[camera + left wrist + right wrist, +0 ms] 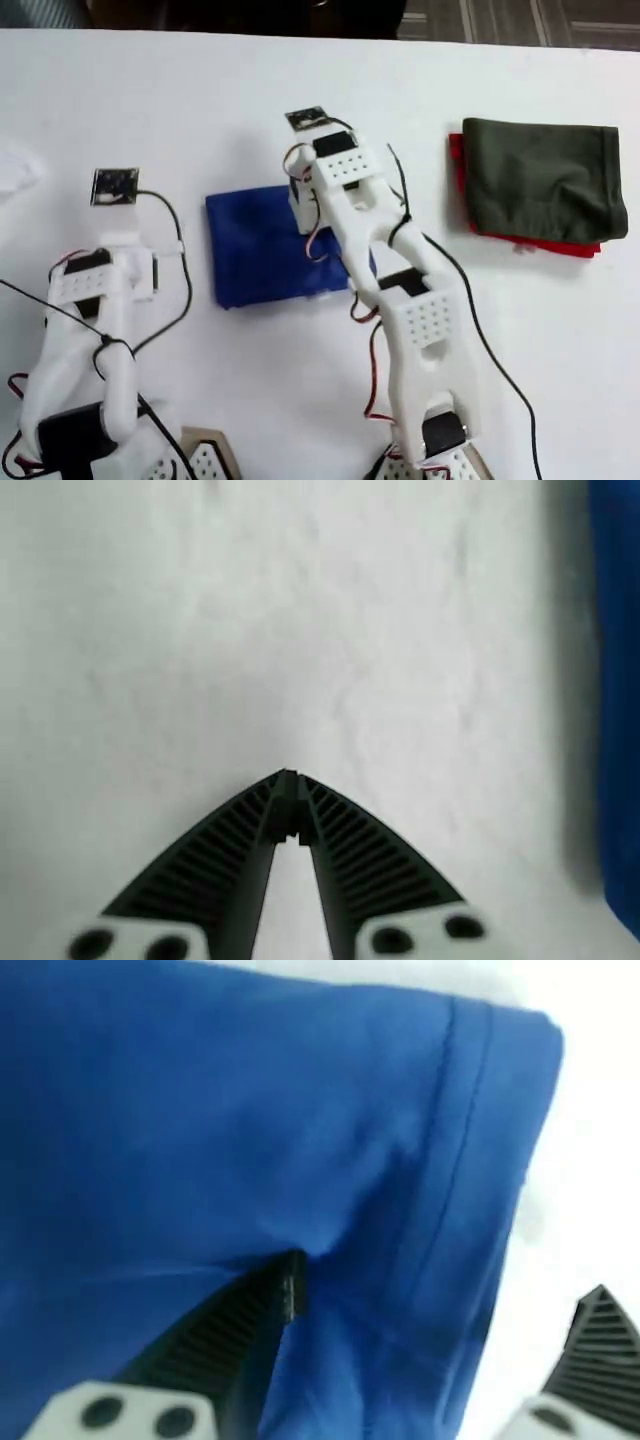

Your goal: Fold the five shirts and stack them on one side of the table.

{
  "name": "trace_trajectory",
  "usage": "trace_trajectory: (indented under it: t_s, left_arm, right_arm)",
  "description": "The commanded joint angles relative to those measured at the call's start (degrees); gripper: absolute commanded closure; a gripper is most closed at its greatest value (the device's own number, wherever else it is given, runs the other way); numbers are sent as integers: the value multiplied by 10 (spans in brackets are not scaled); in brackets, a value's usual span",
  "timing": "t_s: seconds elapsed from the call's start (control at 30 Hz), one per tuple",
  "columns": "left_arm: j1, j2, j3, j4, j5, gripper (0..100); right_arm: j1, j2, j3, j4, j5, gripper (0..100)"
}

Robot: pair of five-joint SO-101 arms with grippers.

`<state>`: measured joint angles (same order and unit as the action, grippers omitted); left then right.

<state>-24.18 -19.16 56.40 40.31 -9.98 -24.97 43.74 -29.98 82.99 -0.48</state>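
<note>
A folded blue shirt (pixel 258 250) lies flat in the middle of the table. My right gripper (pixel 440 1300) is open at its far right edge, with one finger (pixel 270 1305) pressing on the blue cloth (pixel 200 1130) and the other off the hem over the table. In the high view this gripper (pixel 303 208) sits at the shirt's far right corner. A folded olive shirt (pixel 540 180) rests on a red shirt (pixel 520 240) at the right side. My left gripper (pixel 288 785) is shut and empty over bare table, with the blue shirt (pixel 615 680) off to one side.
The white table (pixel 200 110) has free room along the far side and between the blue shirt and the stack. A pale white cloth (pixel 15 170) shows at the left edge. Cables trail from both arms near the front.
</note>
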Motion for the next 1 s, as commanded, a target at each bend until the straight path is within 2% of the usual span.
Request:
trace_trajectory:
  t_s: [0.0,0.1,0.17,0.33,0.4,0.5,0.67,0.87,0.97]
  left_arm:
    - [-5,-11,0,-14,16,972]
    - [-4,-10,0,-14,37,972]
    - [-4,-10,0,-14,44,972]
    - [-4,-10,12,-21,87,972]
    - [-4,-10,22,-43,97,972]
    - [-4,-10,25,-55,97,972]
    - [-4,-10,25,-55,98,972]
    - [2,-10,25,-55,97,972]
    - [11,-10,28,-55,95,972]
  right_arm:
    - [7,40,-61,26,-4,598]
    - [7,89,-118,73,-4,613]
    - [7,122,-162,108,-1,678]
    - [13,202,-264,167,-1,997]
    - [14,221,-288,181,-1,943]
    - [17,225,-304,182,-1,987]
    - [36,174,-304,182,2,980]
    - [75,18,-286,183,133,980]
    - [102,-64,-261,183,168,980]
